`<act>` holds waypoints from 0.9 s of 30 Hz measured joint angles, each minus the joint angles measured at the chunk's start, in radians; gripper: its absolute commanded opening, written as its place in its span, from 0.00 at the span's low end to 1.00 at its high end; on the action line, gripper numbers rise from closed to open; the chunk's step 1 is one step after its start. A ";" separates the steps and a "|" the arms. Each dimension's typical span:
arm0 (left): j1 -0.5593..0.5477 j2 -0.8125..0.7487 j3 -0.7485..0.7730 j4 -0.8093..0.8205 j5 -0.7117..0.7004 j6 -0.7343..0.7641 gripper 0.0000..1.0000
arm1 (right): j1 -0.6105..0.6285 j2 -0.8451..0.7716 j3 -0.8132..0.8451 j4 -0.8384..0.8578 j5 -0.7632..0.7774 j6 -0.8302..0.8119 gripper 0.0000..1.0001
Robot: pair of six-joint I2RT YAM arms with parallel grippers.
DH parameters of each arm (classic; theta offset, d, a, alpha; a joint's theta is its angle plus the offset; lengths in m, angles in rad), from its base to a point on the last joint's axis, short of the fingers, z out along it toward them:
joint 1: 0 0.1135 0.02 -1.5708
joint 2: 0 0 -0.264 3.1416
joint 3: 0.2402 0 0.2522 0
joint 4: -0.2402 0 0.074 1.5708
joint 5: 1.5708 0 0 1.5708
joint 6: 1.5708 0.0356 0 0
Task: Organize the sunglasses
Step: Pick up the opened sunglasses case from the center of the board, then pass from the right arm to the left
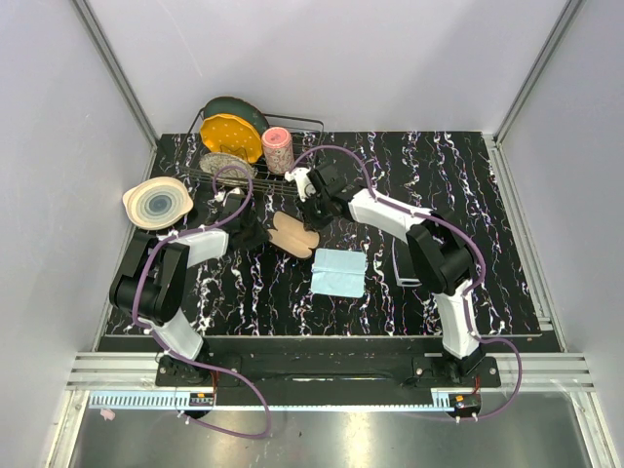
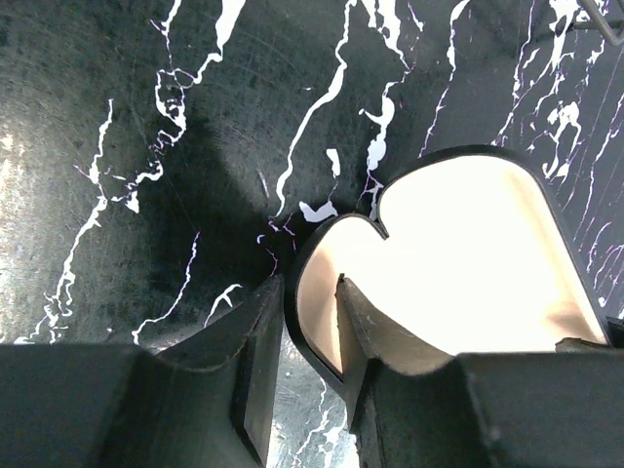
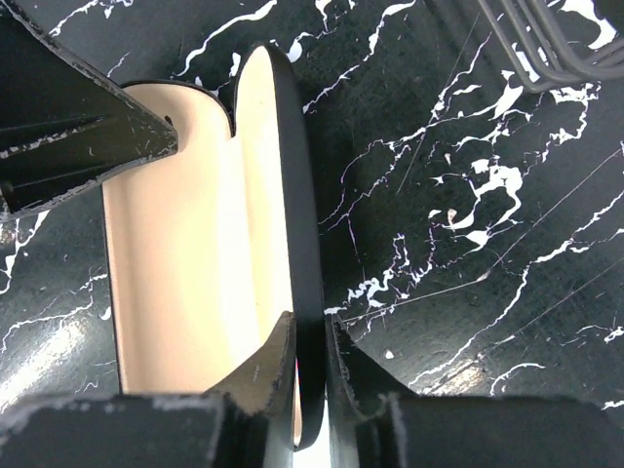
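The black glasses case (image 1: 292,234) lies open in the middle of the table, its beige lining facing up. My left gripper (image 1: 255,232) is partly open around the rim at the case's left end; in the left wrist view the gripper (image 2: 310,285) has one finger inside the case (image 2: 468,263) and one outside. My right gripper (image 1: 310,216) pinches the rim on the other side, and the right wrist view shows the gripper (image 3: 310,320) astride the black edge of the case (image 3: 195,244). The sunglasses (image 1: 405,265), thin and whitish, lie beside the right arm.
A light-blue cloth (image 1: 338,271) lies just in front of the case. At the back left stands a wire dish rack (image 1: 297,122) with a yellow plate (image 1: 231,136) and a pink cup (image 1: 278,151). A cream bowl (image 1: 156,203) sits at the left edge.
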 measured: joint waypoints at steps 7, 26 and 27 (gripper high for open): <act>0.000 0.009 0.032 -0.037 0.019 0.003 0.43 | 0.001 0.008 0.016 -0.011 0.011 -0.041 0.17; 0.000 -0.055 0.160 -0.193 0.107 -0.009 0.49 | 0.015 0.016 0.013 0.233 0.159 -0.248 0.17; 0.002 -0.055 0.172 -0.192 0.120 -0.018 0.47 | 0.015 0.017 0.013 0.253 0.167 -0.251 0.17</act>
